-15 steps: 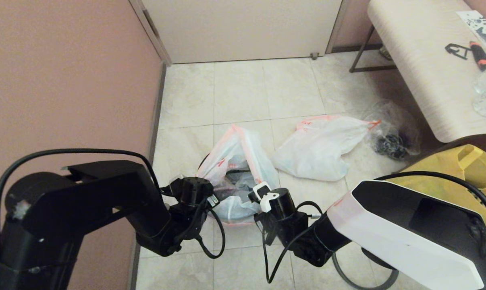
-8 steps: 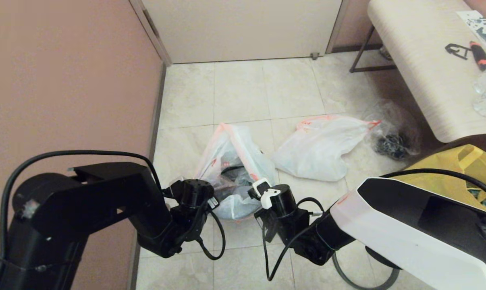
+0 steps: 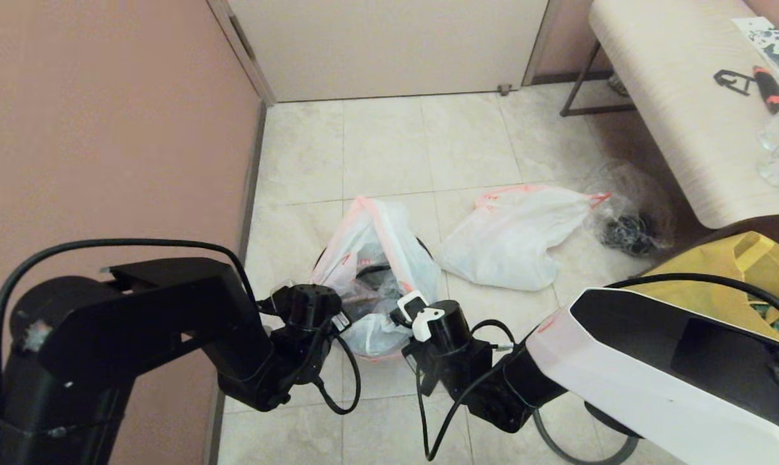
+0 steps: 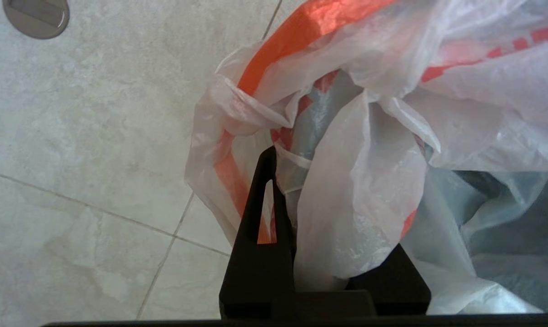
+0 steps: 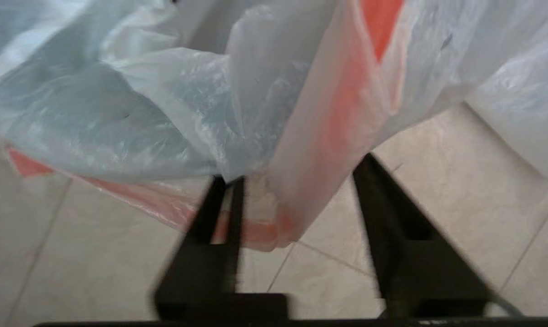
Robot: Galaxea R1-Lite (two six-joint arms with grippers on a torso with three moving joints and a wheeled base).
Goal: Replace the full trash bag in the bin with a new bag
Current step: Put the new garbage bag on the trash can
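The new bag point(image 3: 376, 258), white with an orange-red rim and red print, stands bunched up over the bin point(image 3: 317, 261); only a dark edge of the bin shows beside it. My left gripper point(image 3: 342, 321) is at the bag's near left rim. In the left wrist view, the left gripper point(image 4: 324, 190) is shut on a wad of that plastic point(image 4: 356, 218), which covers one finger. My right gripper point(image 3: 399, 313) is at the near right rim. In the right wrist view, the right gripper point(image 5: 294, 170) is open, with the orange rim point(image 5: 342, 118) hanging between its fingers. The full trash bag point(image 3: 512, 242) lies on the floor to the right.
A clear bag with black cords point(image 3: 625, 226) lies beside the full bag, under the edge of a pale table point(image 3: 674, 97). A yellow tote point(image 3: 745, 271) sits at the right. The wall point(image 3: 105, 129) runs close along the left, and a door closes off the back.
The new bag's raised peak has swung a little to the left. My right gripper has shifted slightly left along the rim. The left gripper keeps its hold.
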